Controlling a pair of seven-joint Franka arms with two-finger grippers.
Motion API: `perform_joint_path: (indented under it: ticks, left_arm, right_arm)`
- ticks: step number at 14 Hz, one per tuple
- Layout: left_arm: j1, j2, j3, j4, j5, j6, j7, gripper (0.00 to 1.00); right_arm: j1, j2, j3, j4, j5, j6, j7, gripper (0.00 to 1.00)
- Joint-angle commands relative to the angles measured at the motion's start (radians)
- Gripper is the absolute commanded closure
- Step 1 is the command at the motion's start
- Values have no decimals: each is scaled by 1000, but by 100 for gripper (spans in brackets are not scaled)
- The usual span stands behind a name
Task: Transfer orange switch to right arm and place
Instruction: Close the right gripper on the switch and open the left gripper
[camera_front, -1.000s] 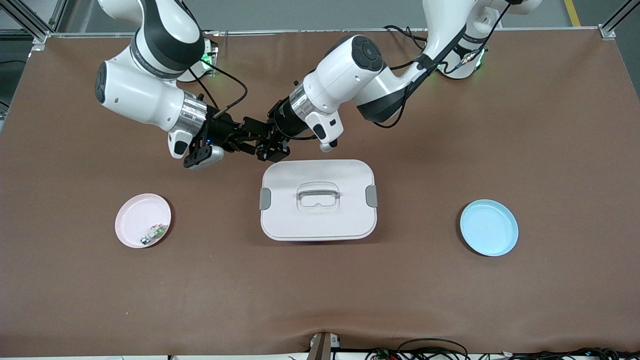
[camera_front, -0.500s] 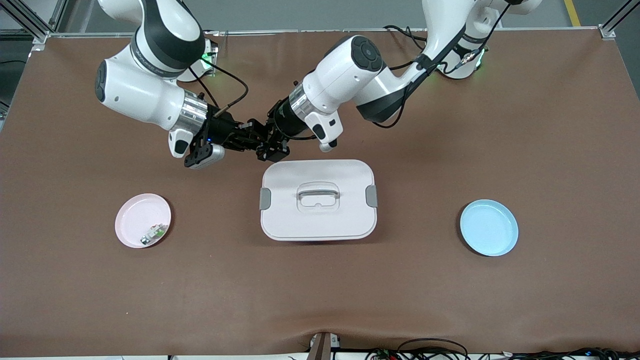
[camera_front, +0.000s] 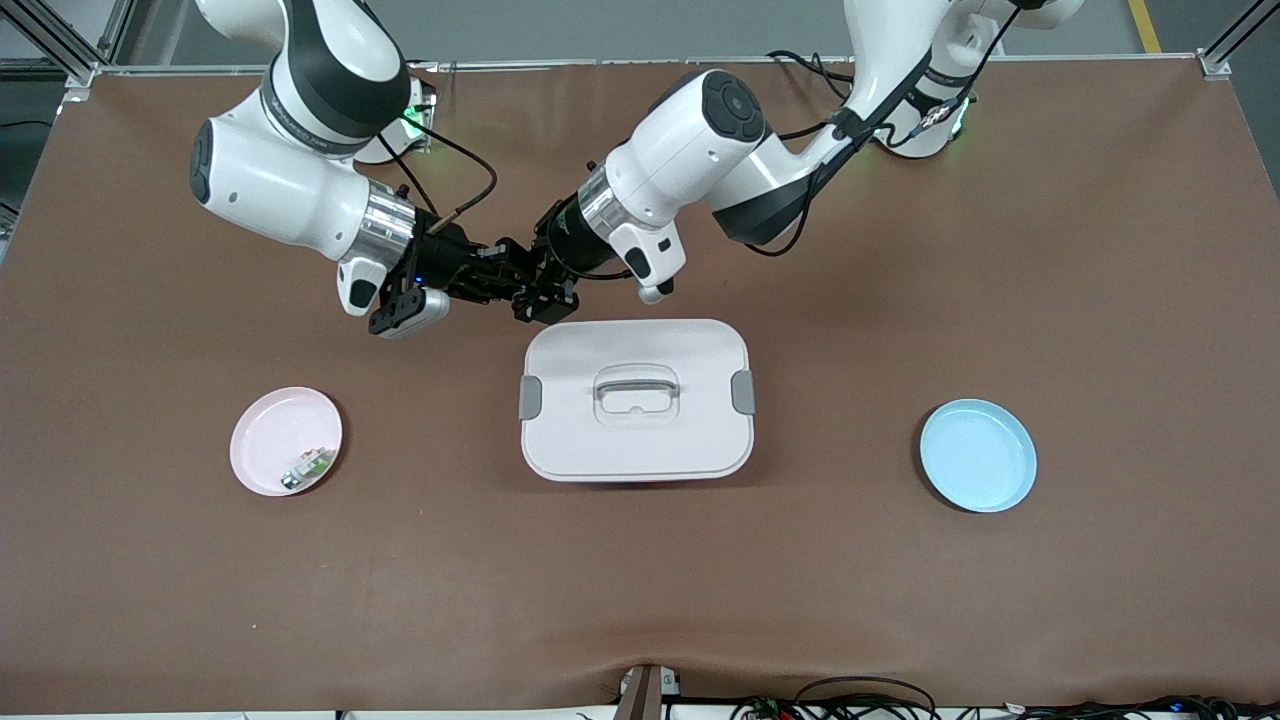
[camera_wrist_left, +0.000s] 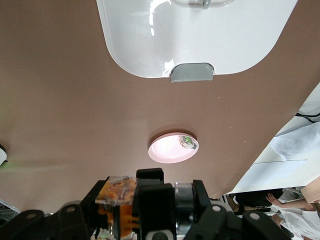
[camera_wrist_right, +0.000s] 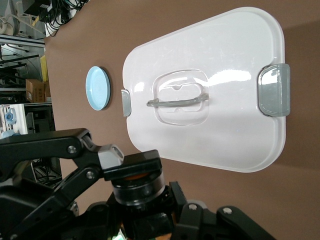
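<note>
We have both end effectors, left (camera_front: 527, 290) and right (camera_front: 500, 272), clamped on the orange switch (camera_wrist_left: 119, 202) beside the white box (camera_front: 637, 400); release and placing remain.

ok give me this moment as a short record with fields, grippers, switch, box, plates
left gripper: shut on the orange switch, above the table by the white box
right gripper: shut on the same switch
white box: lid on, mid-table
pink plate: holds a small green-white part, left arm's end
blue plate: right arm's end

Two plates (camera_front: 286, 441) (camera_front: 978, 455), one lidded box (camera_front: 637, 400), two arms (camera_front: 290, 190) (camera_front: 700, 150).
</note>
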Motion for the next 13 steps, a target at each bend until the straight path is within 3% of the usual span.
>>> perform_joint_path:
  ticks: [1,4,10,11,13]
  left_arm:
    - [-11,-7,9,7,34,11,-39,14]
    - [-12,-7,9,8,34,11,-39,0]
    - [-3,-18,9,5,34,9,-39,0]
    - [3,-22,9,4,34,8,-39,0]
    - [11,-33,11,5,34,2,-39,0]
  right_arm:
    - [-2,11,-12,10,4,-10,-6,100]
    - [-3,13,-12,10,3,-10,-6,100]
    - [-34,13,-21,21,-5,-63,-15,100]
    - [-67,14,-21,47,-32,-124,-47,100]
    - [-119,58,-20,140,-185,-250,-221,100]
